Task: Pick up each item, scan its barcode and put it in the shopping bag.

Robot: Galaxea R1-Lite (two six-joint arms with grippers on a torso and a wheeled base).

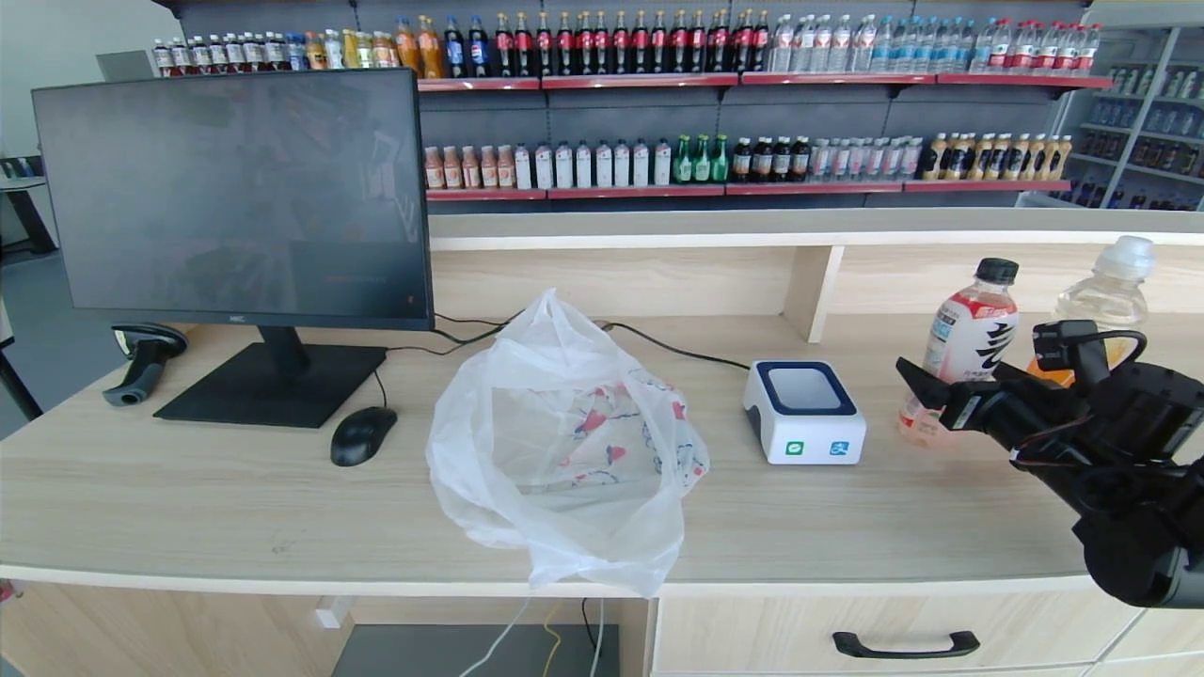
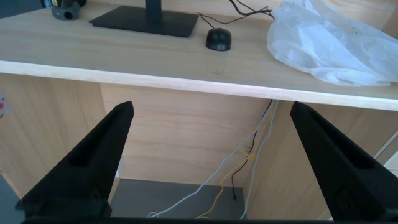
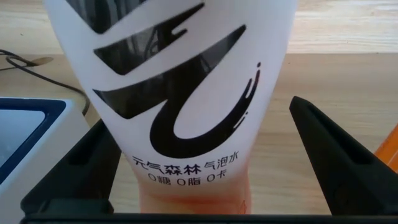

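The right gripper (image 1: 926, 395) is at the right end of the wooden counter (image 1: 235, 508) with its pincer apart. One black finger (image 3: 336, 162) stands clear of the drink bottle (image 1: 964, 343) on one side, and the other sits close against the opposite side; whether that one touches cannot be told. The bottle stands upright between them, just right of the barcode scanner (image 1: 804, 411). It has a black cap, pale pink drink at the base and a white wrap with bold black brush strokes above a small line of black characters. Farther right, beside it, stands a clear bottle (image 1: 1105, 301) with a white cap. The scanner is a white box with a dark-framed window on top and two small square icons, green and blue, on its near face. Left of it the shopping bag (image 1: 564, 442) sits open and crumpled, translucent white with red and blue printing. Far left are a dark monitor (image 1: 235, 197), a black mouse (image 1: 362, 434) and a handheld scanner (image 1: 141, 362). The left gripper (image 2: 211, 109) is in front of the counter's near edge, at about counter-top height, its pincer wide apart and holding nothing.
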